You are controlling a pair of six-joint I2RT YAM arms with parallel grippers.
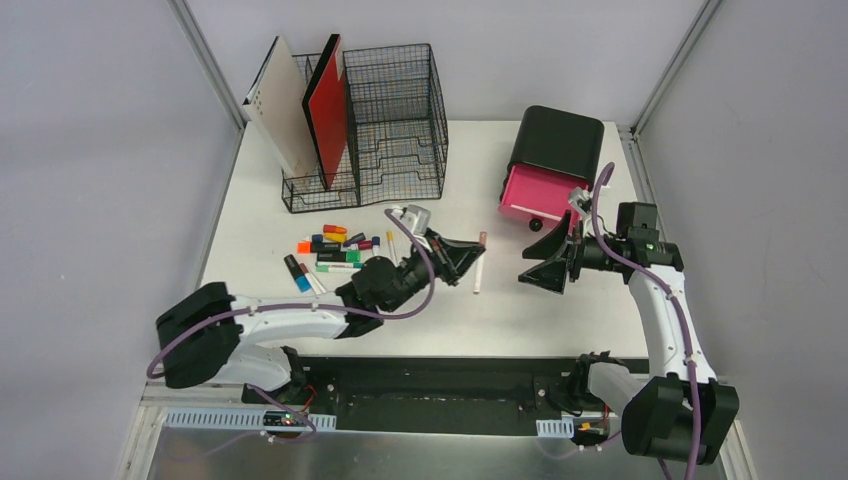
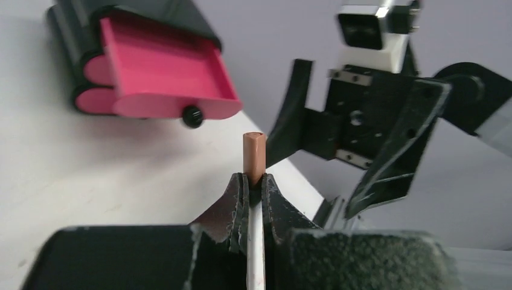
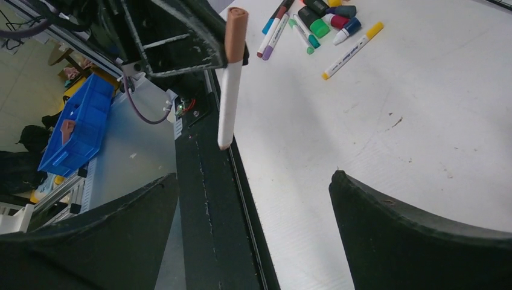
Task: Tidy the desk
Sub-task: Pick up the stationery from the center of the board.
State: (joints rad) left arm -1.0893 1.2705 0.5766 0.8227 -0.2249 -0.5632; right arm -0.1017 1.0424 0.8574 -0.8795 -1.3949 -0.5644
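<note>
On the white desk [image 1: 540, 320] my left gripper [image 1: 478, 254] is shut on a white marker with a brown cap [image 1: 477, 281], held above the middle of the tabletop. In the left wrist view the cap [image 2: 254, 156] sticks out past the closed fingertips [image 2: 240, 193]. My right gripper [image 1: 535, 262] faces it from the right, a short gap away, open and empty. In the right wrist view the marker [image 3: 229, 96] hangs ahead of the wide-apart fingers [image 3: 386, 223], still apart from them.
A black box with an open pink drawer [image 1: 540, 192] stands at the back right. A black wire-mesh organizer [image 1: 390, 120] with upright boards stands at the back left. Several loose markers [image 1: 335, 250] lie in front of it. A blue bin [image 3: 78, 124] sits beyond the desk's front edge.
</note>
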